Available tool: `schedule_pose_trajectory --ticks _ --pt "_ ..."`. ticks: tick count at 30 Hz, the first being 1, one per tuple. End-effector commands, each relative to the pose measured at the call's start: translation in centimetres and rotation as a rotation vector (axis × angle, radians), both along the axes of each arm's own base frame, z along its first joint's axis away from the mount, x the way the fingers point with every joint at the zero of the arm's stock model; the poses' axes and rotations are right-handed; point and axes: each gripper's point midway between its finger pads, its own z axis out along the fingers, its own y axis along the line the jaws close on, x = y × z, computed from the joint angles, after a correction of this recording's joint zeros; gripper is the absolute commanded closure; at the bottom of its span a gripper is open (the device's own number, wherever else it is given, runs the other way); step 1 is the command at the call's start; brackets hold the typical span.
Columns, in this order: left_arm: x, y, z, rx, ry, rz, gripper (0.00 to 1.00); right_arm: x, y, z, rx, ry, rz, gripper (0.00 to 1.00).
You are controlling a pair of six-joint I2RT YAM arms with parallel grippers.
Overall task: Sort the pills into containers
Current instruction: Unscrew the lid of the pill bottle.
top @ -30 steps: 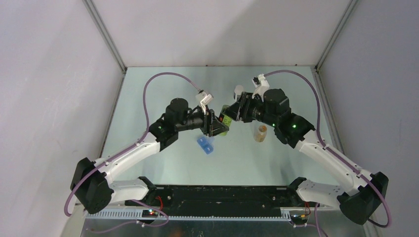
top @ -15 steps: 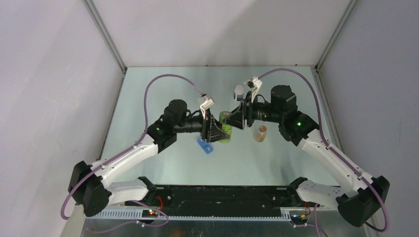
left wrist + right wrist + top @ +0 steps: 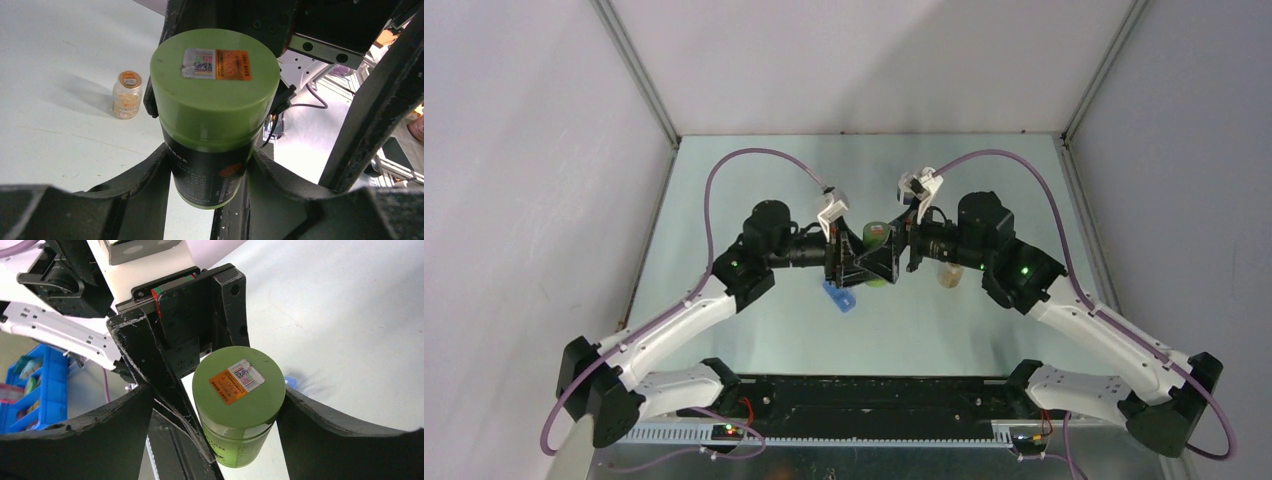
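A green pill bottle (image 3: 215, 100) with a green lid and a dark label hangs above the table at the centre. My left gripper (image 3: 210, 162) is shut on its body, one finger on each side. The right gripper (image 3: 217, 392) faces it from the other side, open, with its fingers (image 3: 100, 430) spread wide on either side of the lid (image 3: 239, 385). From above, both grippers (image 3: 851, 262) (image 3: 888, 257) meet around the bottle (image 3: 876, 234). A blue pill organiser (image 3: 840, 296) lies on the table just below them.
A small clear bottle (image 3: 126, 95) with an orange cap stands on the table to the right of the grippers, partly under the right arm (image 3: 951, 272). A white-capped item (image 3: 907, 190) sits behind the right wrist. Grey walls enclose the table.
The right gripper's jaws have spread wide apart around the lid. Both arms have swung level, facing each other, and the green bottle stays in the left gripper.
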Motion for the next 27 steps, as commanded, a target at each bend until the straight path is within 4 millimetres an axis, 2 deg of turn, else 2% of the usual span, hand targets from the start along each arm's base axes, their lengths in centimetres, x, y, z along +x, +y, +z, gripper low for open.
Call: schedule_pose_trajectory --ticks 1,6,10,14,20,27 --pt "0.7 0.2 2.7 -0.046 -0.104 0.028 1.00 3.8 -0.9 2.6 0.099 0.018 -0.276 0.18" --pt "0.8 0.3 2.5 -0.042 -0.099 0.044 1.00 4.2 -1.5 3.2 0.127 0.031 -0.326 0.21" --pt "0.9 0.3 2.7 -0.050 -0.101 0.052 1.00 4.2 -2.2 3.6 0.138 0.019 -0.351 0.07" --pt "0.8 0.4 3.0 -0.059 -0.107 0.054 1.00 3.9 -3.1 3.8 0.163 0.010 -0.375 0.01" --pt "0.8 0.4 3.0 -0.063 -0.107 0.054 1.00 5.2 -4.4 3.3 0.165 0.034 -0.487 0.05" --pt "0.8 0.4 2.9 -0.061 -0.103 0.055 1.00 5.6 -3.2 2.7 0.165 0.056 -0.464 0.11"
